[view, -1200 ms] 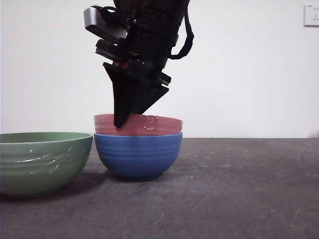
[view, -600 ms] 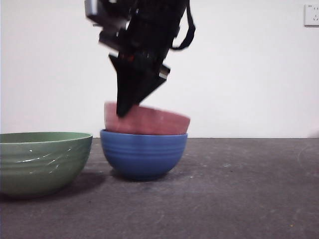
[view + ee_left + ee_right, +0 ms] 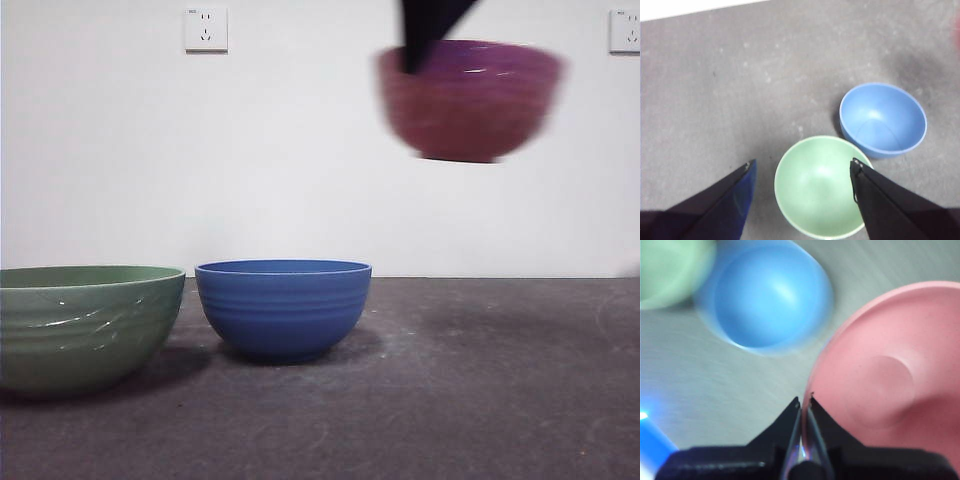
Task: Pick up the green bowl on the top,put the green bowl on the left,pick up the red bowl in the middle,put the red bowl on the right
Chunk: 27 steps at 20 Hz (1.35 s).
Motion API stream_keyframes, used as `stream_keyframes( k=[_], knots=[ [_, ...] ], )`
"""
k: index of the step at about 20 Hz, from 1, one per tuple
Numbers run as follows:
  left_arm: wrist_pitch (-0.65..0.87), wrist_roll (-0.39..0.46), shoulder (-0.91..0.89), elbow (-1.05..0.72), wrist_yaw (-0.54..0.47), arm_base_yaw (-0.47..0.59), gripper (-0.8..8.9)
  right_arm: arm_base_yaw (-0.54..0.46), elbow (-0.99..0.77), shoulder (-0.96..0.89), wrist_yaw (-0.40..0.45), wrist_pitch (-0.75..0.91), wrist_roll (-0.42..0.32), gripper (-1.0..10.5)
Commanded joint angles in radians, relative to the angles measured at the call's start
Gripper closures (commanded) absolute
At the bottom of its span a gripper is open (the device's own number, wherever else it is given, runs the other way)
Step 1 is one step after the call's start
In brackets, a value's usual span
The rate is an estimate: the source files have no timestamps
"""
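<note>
The right claw (image 3: 412, 62) is pinching the red bowl (image 3: 470, 100) by its rim, upper right; it could slip and drop.

Bare test room; white wall (image 3: 300, 150), sockets (image 3: 205, 29), grey table (image 3: 480, 380)

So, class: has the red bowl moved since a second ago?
Yes. The red bowl, pinched at its rim by the right gripper, has left the blue bowl and now hangs up and right of it, clear of the table.
</note>
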Motion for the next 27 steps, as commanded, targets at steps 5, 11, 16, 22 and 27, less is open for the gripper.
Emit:
stream_keyframes(
  k=[5,11,16,22,27],
  knots=[
    [0.011,0.009,0.000,-0.001,0.000,0.003,4.99,-0.004,-0.260,-0.037,0.057,0.154,0.187,9.6],
    [0.011,0.009,0.000,-0.001,0.001,0.003,4.99,-0.002,-0.515,-0.032,0.003,0.504,0.215,9.6],
    [0.011,0.009,0.000,-0.001,0.002,0.003,4.99,-0.003,-0.536,0.028,-0.027,0.556,0.224,9.6],
    [-0.001,0.009,0.000,-0.001,0.006,0.003,4.99,-0.003,-0.536,0.065,-0.048,0.557,0.229,7.1],
    [0.013,0.009,0.000,-0.001,0.006,0.003,4.99,-0.003,-0.536,-0.045,-0.040,0.586,0.228,7.0]
  ],
)
